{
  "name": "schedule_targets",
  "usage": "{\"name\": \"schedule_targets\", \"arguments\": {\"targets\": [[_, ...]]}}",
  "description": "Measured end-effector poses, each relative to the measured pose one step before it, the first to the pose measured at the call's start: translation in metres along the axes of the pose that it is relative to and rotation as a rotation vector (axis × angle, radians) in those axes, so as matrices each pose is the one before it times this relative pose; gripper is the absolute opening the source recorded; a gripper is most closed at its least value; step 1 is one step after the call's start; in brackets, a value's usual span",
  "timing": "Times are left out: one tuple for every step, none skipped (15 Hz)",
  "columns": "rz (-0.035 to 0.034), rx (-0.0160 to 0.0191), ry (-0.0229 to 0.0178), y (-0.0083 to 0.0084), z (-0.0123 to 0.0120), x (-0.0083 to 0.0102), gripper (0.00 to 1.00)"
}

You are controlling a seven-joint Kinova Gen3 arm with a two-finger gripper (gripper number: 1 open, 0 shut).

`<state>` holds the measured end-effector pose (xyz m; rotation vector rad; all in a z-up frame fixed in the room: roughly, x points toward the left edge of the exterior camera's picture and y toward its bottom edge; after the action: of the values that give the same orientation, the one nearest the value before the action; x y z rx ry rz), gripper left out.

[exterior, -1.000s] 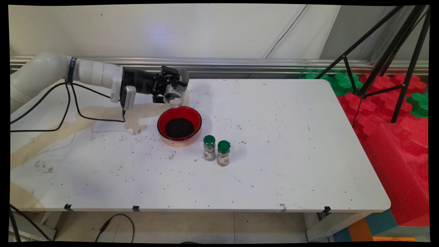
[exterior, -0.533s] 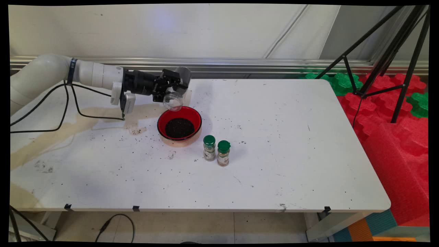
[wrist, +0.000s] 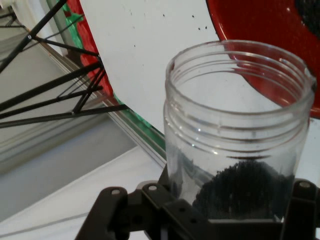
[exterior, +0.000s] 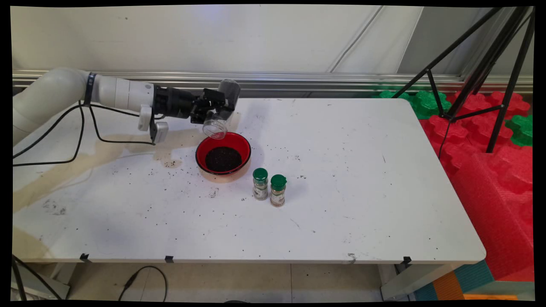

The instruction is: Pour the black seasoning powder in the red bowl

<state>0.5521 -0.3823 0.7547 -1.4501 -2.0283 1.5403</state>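
Gripper (exterior: 215, 111), black and two-fingered, clamped across the body of a clear plastic screw-neck jar (exterior: 217, 123), held tilted with the open mouth pointing down toward the red bowl with a black rim (exterior: 223, 155). The jar's mouth hangs just above the bowl's far-left rim, apart from it, a placement that lets anything leaving the jar fall inside the bowl. The hand view shows a clump of dark granules (wrist: 240, 192) resting in the jar's lower part, near the fingers, while the threaded neck (wrist: 235, 90) is bare; a dark layer of the same granules (exterior: 223, 158) lies in the bowl's centre. Loose dark specks lie scattered on the white table (exterior: 341, 213) around the bowl, thickest to its left. Two small glass spice jars with green caps (exterior: 269, 186) stand upright, side by side and just about touching, near the bowl's front-right, closed and clear of the gripper. Behind the table's far-right corner, well apart from the bowl, stand black tripod legs (exterior: 477, 64) over red and green foam blocks (exterior: 490, 140).
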Motion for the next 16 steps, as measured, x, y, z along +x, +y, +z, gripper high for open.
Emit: {"name": "schedule_targets", "arguments": {"targets": [[0.01784, 0.00128, -0.00161, -0.00050, -0.00006, 0.00043, 0.00], [0.01460, 0.00158, -0.00067, -0.00047, 0.00004, 0.00043, 0.00], [0.01697, 0.00191, -0.00033, -0.00063, 0.00004, 0.00064, 0.00], [0.01664, 0.00217, -0.00036, -0.00071, 0.00008, 0.00062, 0.00], [0.01621, 0.00225, -0.00028, -0.00074, 0.00012, 0.00060, 0.00], [0.01348, 0.00189, -0.00039, -0.00066, 0.00010, 0.00045, 0.00], [0.01508, 0.00213, -0.00052, -0.00077, 0.00016, 0.00039, 0.00], [0.01262, 0.00198, -0.00048, -0.00067, 0.00007, 0.00042, 0.00], [0.00871, 0.00136, -0.00052, -0.00048, 0.00004, 0.00019, 0.00], [0.01446, 0.00214, -0.00103, -0.00069, 0.00010, 0.00039, 0.00], [0.01245, 0.00183, -0.00103, -0.00059, 0.00003, 0.00026, 0.00], [0.01455, 0.00227, -0.00130, -0.00070, 0.00013, 0.00018, 0.00], [0.01454, 0.00220, -0.00169, -0.00064, -0.00004, 0.00022, 0.00], [0.01253, 0.00187, -0.00148, -0.00057, 0.00015, 0.00003, 0.00], [0.01403, 0.00193, -0.00179, -0.00067, 0.00018, 0.00004, 0.00], [0.01141, 0.00185, -0.00144, -0.00057, 0.00029, -0.00003, 0.00]]}}
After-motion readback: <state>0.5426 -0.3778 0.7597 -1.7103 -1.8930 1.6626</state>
